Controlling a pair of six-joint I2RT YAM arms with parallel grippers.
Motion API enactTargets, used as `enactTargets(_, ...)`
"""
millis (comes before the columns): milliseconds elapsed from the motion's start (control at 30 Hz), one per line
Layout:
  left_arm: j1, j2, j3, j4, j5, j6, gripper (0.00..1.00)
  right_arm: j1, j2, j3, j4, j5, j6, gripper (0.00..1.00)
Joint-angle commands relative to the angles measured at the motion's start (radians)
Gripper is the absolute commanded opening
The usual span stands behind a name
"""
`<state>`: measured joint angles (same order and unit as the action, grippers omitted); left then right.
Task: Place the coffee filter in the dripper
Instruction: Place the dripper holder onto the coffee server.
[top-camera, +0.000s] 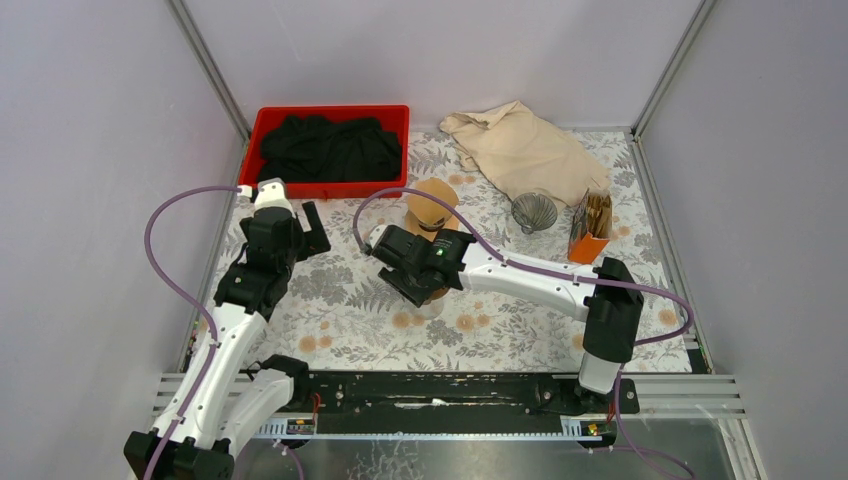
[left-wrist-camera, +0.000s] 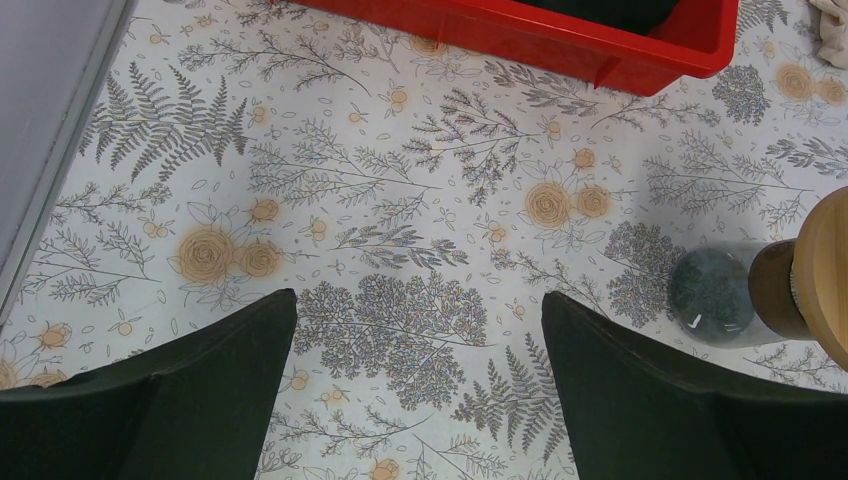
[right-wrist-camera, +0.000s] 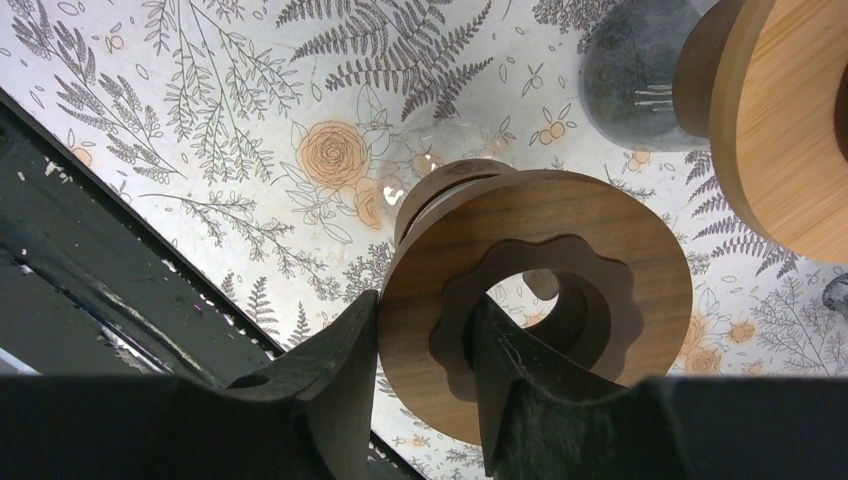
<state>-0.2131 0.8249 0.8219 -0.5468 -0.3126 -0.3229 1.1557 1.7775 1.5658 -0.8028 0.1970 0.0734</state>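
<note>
1. The right pincer is clamped on the rim of a dark wooden ring. One finger is on the outer edge and the other is inside the ring's scalloped hole. The ring lies nearly flat, with a bit of clear glass showing behind it.
2. The left pincer hovers with its fingers wide apart and nothing between them, well to the left of the right pincer.
3. The floral table cover lies under both pincers.
4. A red bin sits just beyond the left pincer and holds a heap of black cloth.
5. A crumpled beige cloth lies far beyond the right pincer and to its right.
6. A pale wooden disc on a dark glass globe stands just beyond the right pincer, close to the held ring.
7. An orange box stands well to the right of the right pincer, with the brown coffee filters upright in it.
8. The ribbed cone dripper sits just left of that box, apart from both pincers. Whether anything lies inside it cannot be told.
</note>
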Motion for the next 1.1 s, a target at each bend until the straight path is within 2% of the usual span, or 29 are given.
enactTargets(0, 0.009, -0.003, 0.003, 0.036, 0.007, -0.008, 1.00, 0.006, -0.028, 0.023, 0.051, 0.034, -0.023, 0.33)
enactTargets(200, 0.011, -0.003, 0.003, 0.036, 0.008, -0.007, 1.00, 0.005, -0.008, 0.021, 0.062, 0.013, -0.021, 0.35)
enactTargets(567, 0.012, -0.001, 0.003, 0.038, 0.016, -0.005, 1.00, 0.004, -0.021, 0.020, 0.050, -0.009, -0.017, 0.53)
enactTargets(833, 0.014, -0.001, 0.004, 0.040, 0.027, -0.004, 1.00, 0.004, -0.106, 0.025, 0.054, -0.026, -0.023, 0.61)
enactTargets(1067, 0.014, -0.004, 0.002, 0.042, 0.033, -0.004, 1.00, -0.009, -0.228, 0.011, 0.029, 0.074, -0.030, 0.68)
